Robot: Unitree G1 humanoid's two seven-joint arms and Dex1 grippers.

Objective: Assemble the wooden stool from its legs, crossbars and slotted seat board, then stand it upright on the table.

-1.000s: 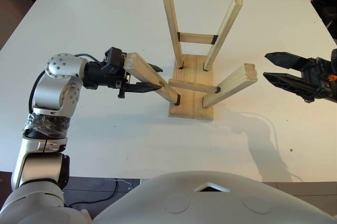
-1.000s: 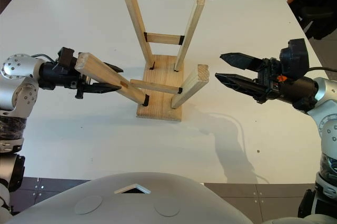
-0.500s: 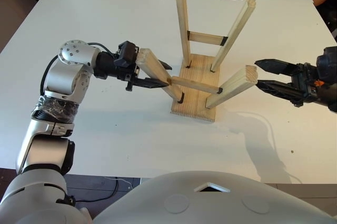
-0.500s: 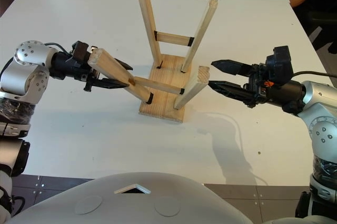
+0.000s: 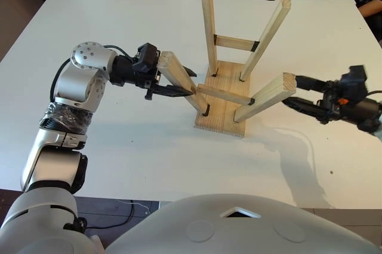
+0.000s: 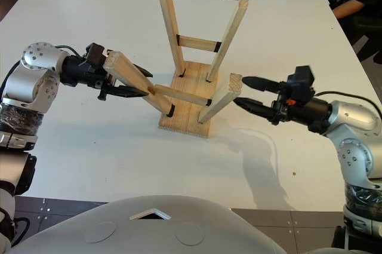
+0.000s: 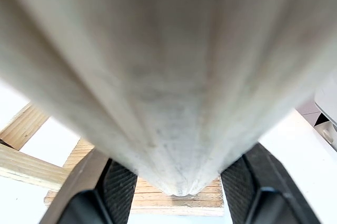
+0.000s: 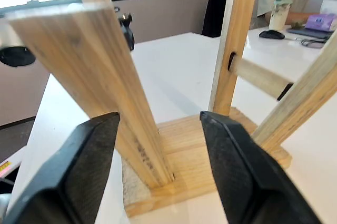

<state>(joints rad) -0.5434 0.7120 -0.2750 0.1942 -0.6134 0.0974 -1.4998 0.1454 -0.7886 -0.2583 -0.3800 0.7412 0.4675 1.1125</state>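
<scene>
Stool (image 5: 230, 86) sits upside down on worktop (image 5: 119, 146), seat board (image 5: 219, 125) flat, all four legs in their slots. Left fingers (image 5: 171, 92) clamped on left leg (image 7: 168, 76), one finger each side, gripping near its middle. That leg slants from the board out toward the left fingers. Right fingers (image 6: 253, 109) apart, tips at the free end of right leg (image 5: 265, 95), one tip above and one below it; cannot tell if they touch. Right leg slants out toward the right fingers. Near crossbar (image 5: 224, 94) spans between these two legs, midway between both sets of fingers. Beyond the fingers, two far legs (image 5: 208, 33) stand nearly upright, joined by far crossbar (image 5: 230, 43). Seat board lies below and between the two sets of fingers.
</scene>
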